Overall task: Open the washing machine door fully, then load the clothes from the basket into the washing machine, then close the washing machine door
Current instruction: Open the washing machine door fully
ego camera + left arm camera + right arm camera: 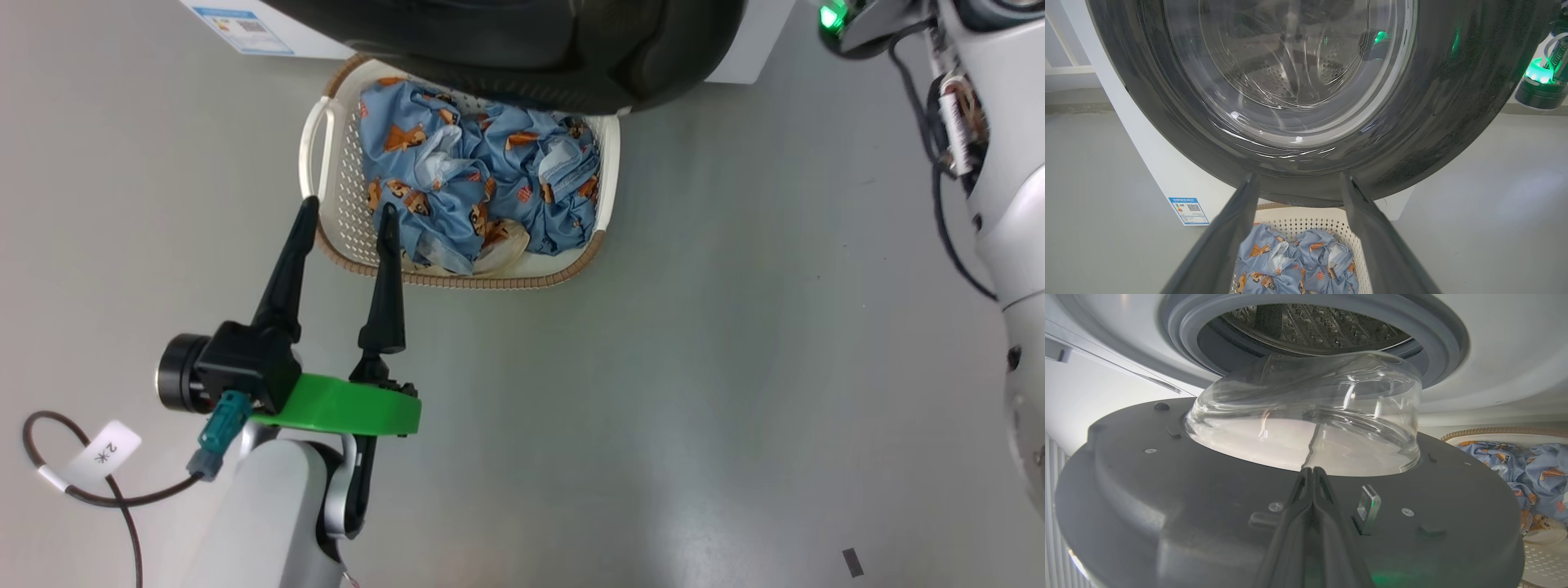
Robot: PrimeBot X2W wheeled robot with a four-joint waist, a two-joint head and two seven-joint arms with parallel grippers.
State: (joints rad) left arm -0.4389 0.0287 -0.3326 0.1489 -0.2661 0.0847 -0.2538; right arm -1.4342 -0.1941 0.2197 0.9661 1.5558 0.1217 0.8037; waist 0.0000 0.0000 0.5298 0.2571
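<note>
The washing machine door point(522, 49) hangs partly open, its black rim covering the far end of the basket point(326, 147). The basket sits on the floor, full of blue bear-print clothes point(482, 180). My left gripper point(349, 208) is open and empty, with its fingertips over the basket's near left corner. In the left wrist view this gripper point(1299, 179) points at the door's outer glass point(1290, 61), above the clothes point(1294, 265). My right gripper point(1312, 469) is shut with nothing in it. Its tips rest by the glass bowl point(1306, 412) on the door's inner face. Behind are the gasket point(1180, 326) and drum point(1310, 326).
The white washing machine point(1167, 171) carries a blue label point(1188, 210) low on its front. My right arm point(1004, 204) hangs at the right edge, a green light point(833, 16) at its wrist. A metal latch point(1367, 502) juts from the door's inner face. Grey floor point(735, 367) surrounds the basket.
</note>
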